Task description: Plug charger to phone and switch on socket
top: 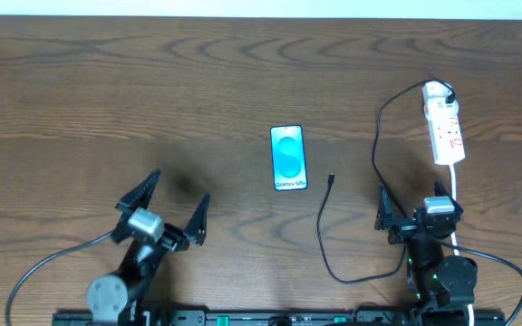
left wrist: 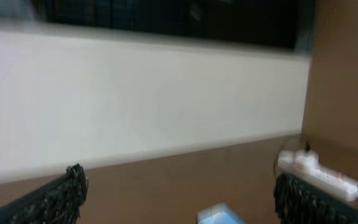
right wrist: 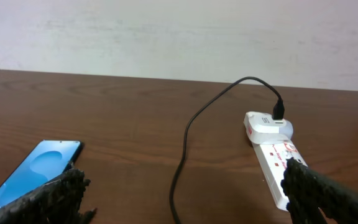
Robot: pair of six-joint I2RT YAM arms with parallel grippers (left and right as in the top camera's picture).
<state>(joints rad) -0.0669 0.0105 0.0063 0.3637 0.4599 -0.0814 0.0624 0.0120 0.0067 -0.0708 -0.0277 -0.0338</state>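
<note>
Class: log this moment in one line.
left gripper open | right gripper open | charger tip lying apart from phone | other end in socket

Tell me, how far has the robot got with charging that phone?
Barely begun. Done: the charger is already plugged into the adapter on the socket. In hand: nothing; the left gripper and right gripper are both open and empty. To do: the plug tip lies on the table apart from the phone, so it must go in, then the socket switched on.
</note>
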